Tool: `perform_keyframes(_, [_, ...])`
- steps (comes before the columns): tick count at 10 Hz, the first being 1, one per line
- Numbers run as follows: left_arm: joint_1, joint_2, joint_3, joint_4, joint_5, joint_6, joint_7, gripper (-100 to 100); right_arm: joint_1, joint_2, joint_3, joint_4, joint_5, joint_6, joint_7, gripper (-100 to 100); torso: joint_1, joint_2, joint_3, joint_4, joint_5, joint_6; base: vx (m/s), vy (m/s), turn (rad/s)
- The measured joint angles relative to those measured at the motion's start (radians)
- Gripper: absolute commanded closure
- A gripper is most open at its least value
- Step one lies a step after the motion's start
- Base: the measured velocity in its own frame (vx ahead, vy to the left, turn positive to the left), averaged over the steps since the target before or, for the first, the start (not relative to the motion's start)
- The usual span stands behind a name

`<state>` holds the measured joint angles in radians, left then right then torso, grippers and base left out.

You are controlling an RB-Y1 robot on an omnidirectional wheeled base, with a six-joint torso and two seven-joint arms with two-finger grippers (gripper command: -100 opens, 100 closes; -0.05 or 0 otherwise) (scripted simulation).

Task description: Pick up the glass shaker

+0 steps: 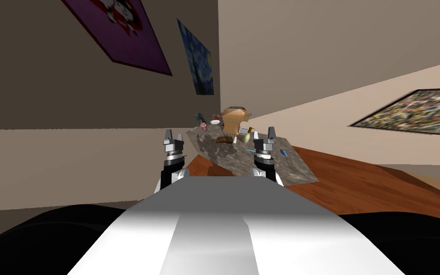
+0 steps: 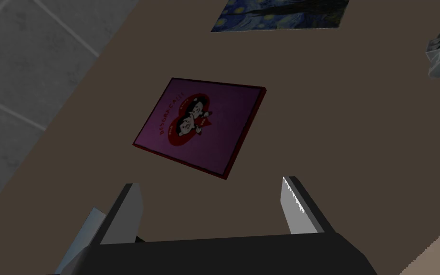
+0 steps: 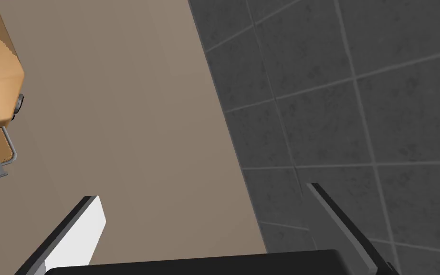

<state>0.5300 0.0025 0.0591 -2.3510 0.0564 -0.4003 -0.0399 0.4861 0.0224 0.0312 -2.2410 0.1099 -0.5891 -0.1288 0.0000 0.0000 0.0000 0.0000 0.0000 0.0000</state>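
Shaker (image 1: 235, 139), small and pale, stands amid clutter on the marbled table (image 1: 294, 168), beyond left gripper (image 1: 173, 135) and right gripper (image 1: 264, 133), both spread wide and empty; judged light, slick, breakable, best pinched mid-body.

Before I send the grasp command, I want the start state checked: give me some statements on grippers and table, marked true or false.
1. The left gripper and right gripper are open. True.
2. The shaker stands on the table. True.
3. The right gripper holds the shaker. False: it holds nothing.
4. A tan box sits on the table. True.
5. The left gripper touches the tan box. False: it is well apart from it.
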Motion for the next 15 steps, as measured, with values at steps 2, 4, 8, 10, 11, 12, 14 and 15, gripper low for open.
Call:
perform_keyframes(2, [0.000,0.000,0.000,0.000,0.000,0.000,0.000,0,-0.004,-0.035,0.000,0.011,0.009,-0.002,0.009,-100,0.000,0.001,0.000,0.000,0.000,0.000,-0.013,0.002,-0.036])
perform_keyframes(4, [0.000,0.000,0.000,0.000,0.000,0.000,0.000,0,-0.010,-0.076,0.000,0.030,0.025,-0.010,0.025,-100,0.000,0.001,0.001,0.000,0.000,0.000,-0.019,0.009,-0.049])
perform_keyframes(8, [0.000,0.000,0.000,0.000,0.000,0.000,0.000,0,-0.042,-0.147,0.002,0.108,0.094,-0.028,0.097,-100,0.001,0.003,0.002,0.001,0.000,0.000,-0.038,0.016,-0.094])
perform_keyframes(10, [0.000,0.000,0.000,0.000,0.000,0.000,0.000,0,-0.057,-0.167,0.002,0.152,0.133,-0.040,0.140,-100,0.001,0.002,0.001,0.000,0.000,0.000,-0.021,0.018,-0.080])
perform_keyframes(11, [0.000,0.000,0.000,0.000,0.000,0.000,0.000,0,-0.063,-0.177,-0.001,0.169,0.151,-0.041,0.159,-100,0.001,0.001,0.001,0.000,0.000,0.000,-0.015,0.025,-0.077])
perform_keyframes(12, [0.000,0.000,0.000,0.000,0.000,0.000,0.000,0,-0.066,-0.184,-0.002,0.189,0.171,-0.045,0.181,-100,0.002,0.001,0.001,0.000,0.000,0.000,-0.015,0.027,-0.086])
perform_keyframes(14, [0.000,0.000,0.000,0.000,0.000,0.000,0.000,0,-0.086,-0.195,-0.005,0.239,0.213,-0.049,0.229,-100,0.002,0.001,0.001,0.000,0.000,0.000,-0.011,0.036,-0.076])
perform_keyframes(15, [0.000,0.000,0.000,0.000,0.000,0.000,0.000,0,-0.092,-0.197,-0.005,0.265,0.236,-0.051,0.256,-100,0.003,0.000,0.000,0.000,0.001,0.000,0.009,0.053,-0.066])
